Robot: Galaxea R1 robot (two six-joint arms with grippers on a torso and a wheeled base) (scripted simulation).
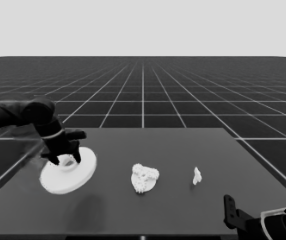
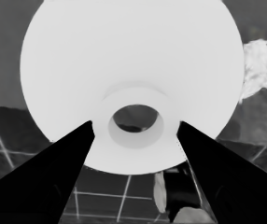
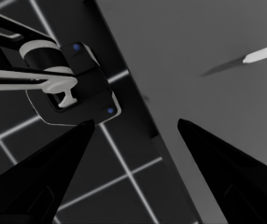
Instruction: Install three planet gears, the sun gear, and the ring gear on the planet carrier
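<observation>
Head view: the larger round part is held, tilted, at the table's left end by the left gripper — well apart from the gear-laden smaller round part. Left wrist view: its fingers flank the hub, so slipping is a risk. Right wrist view: the right gripper is seen parked, fingers wide.

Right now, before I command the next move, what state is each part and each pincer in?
Larger round part: tilted, lifted at the table's left end, hub between the left pincer's fingers.
Left pincer: shut on the larger round part's hub.
Smaller round part with gears: at mid-table, uncovered.
Thin white piece: lying alone, right of centre.
Right pincer: open, parked at the table's near right corner.
</observation>
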